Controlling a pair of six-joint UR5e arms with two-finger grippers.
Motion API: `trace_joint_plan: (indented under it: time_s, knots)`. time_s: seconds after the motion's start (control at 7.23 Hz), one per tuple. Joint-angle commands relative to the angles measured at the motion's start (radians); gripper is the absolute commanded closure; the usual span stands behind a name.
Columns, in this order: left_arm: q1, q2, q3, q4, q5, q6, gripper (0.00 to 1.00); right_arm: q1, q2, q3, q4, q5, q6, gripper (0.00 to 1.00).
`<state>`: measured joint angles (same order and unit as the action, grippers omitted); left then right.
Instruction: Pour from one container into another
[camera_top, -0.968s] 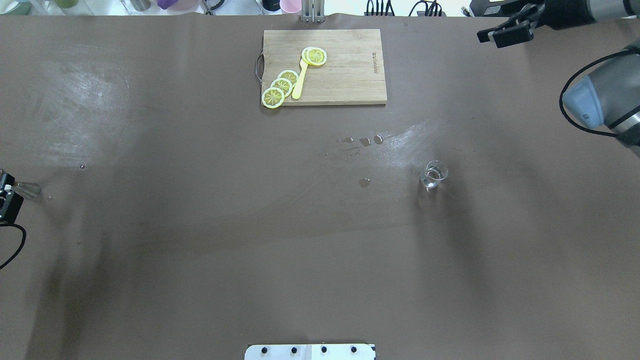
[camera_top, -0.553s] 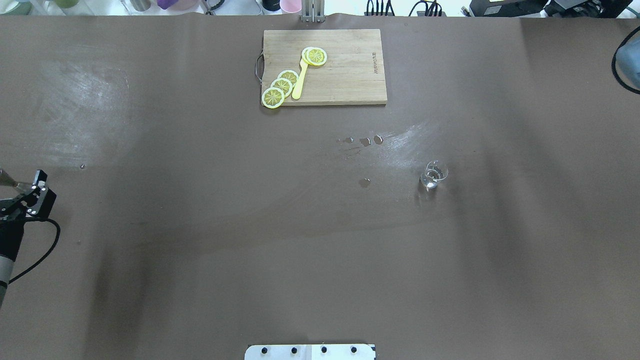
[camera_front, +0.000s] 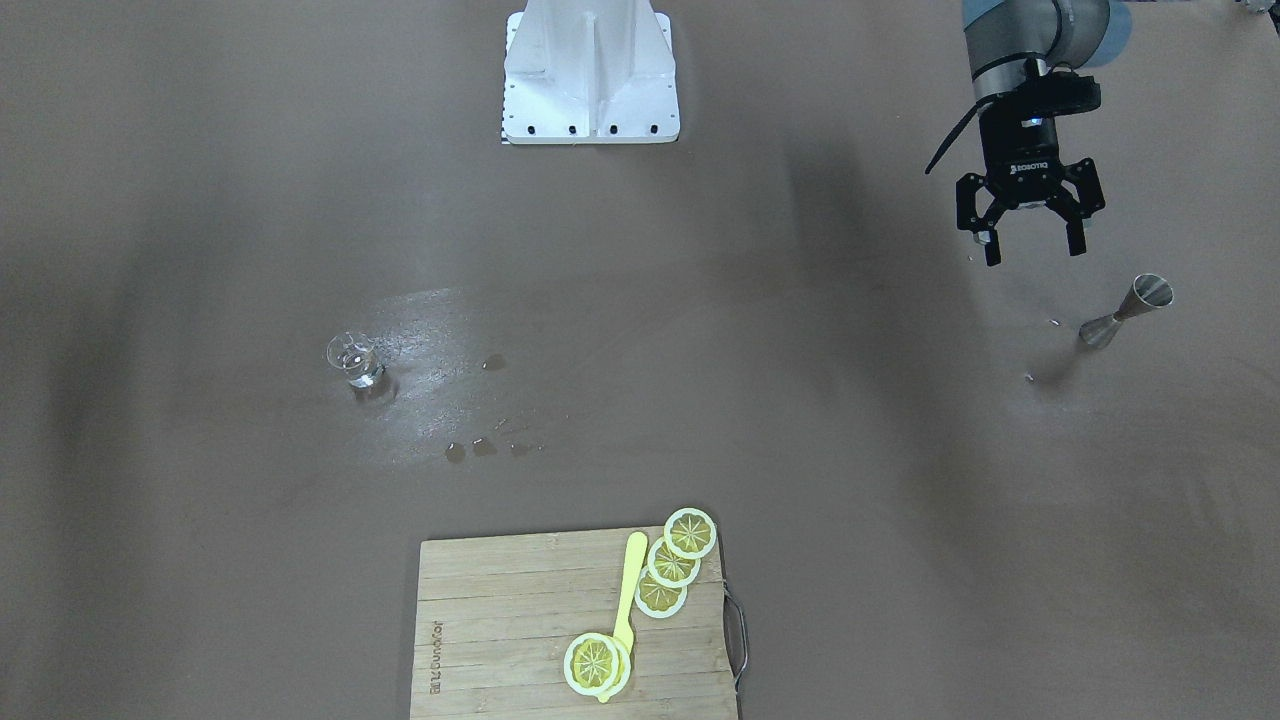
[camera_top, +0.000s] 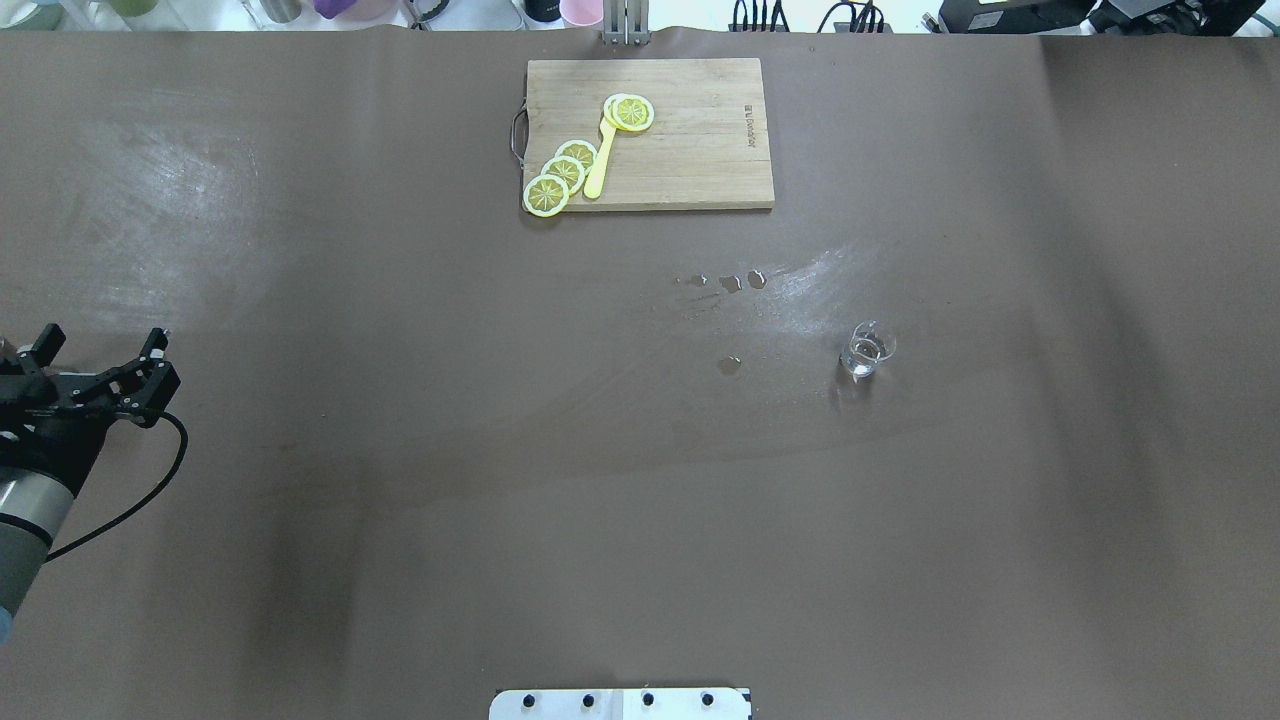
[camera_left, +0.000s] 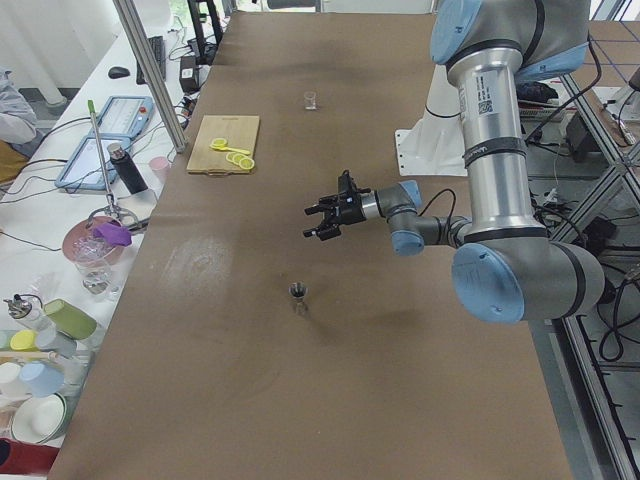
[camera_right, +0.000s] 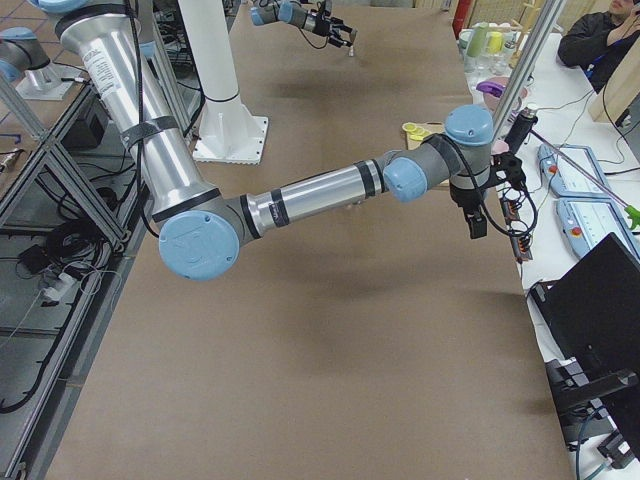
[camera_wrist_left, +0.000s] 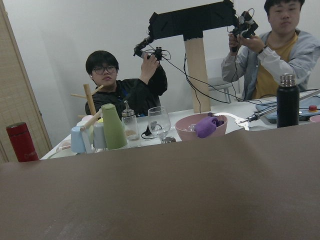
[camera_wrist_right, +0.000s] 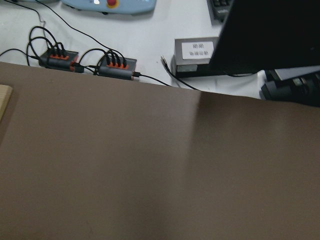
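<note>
A small glass beaker (camera_top: 866, 350) with a little clear liquid stands right of the table's middle, also seen in the front-facing view (camera_front: 352, 358). A metal jigger (camera_front: 1125, 312) stands upright near the table's left end (camera_left: 298, 293); in the overhead view my left arm hides it. My left gripper (camera_front: 1030, 245) hangs open and empty above the table, a short way from the jigger on the robot's side (camera_top: 100, 348). My right gripper (camera_right: 478, 212) shows only in the right side view, out past the table's far edge; it is open.
A wooden cutting board (camera_top: 690, 150) with lemon slices (camera_top: 560, 175) and a yellow utensil lies at the far middle. Water drops (camera_top: 730, 283) spot the brown mat near the beaker. The white robot base (camera_front: 590, 70) sits at the near edge. Cups and bottles stand beyond the far edge.
My left gripper has moved in from the left edge, further over the table, and now covers the jigger in the overhead view. My right arm has swung out of that view at the top right.
</note>
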<state>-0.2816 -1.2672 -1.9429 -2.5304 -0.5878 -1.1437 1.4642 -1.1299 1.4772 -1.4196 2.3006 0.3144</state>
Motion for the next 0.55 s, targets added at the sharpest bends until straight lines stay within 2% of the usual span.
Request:
trace_joint_plan:
  time_s: [0.0, 0.14, 0.28, 0.41]
  knots:
    - [-0.144, -0.055, 0.005, -0.19, -0.276, 0.165, 0.02, 0.016, -0.002, 0.002, -0.236, -0.003, -0.004, 0.0]
    - [-0.245, -0.092, 0.007, -0.188, -0.417, 0.167, 0.02, 0.016, -0.016, 0.003, -0.277, -0.015, -0.044, 0.0]
    - [-0.375, -0.142, 0.025, -0.18, -0.628, 0.168, 0.02, 0.004, -0.055, 0.027, -0.28, -0.029, -0.094, 0.0]
    - [-0.527, -0.19, 0.041, -0.11, -0.846, 0.168, 0.02, -0.001, -0.065, 0.029, -0.315, -0.03, -0.098, 0.0]
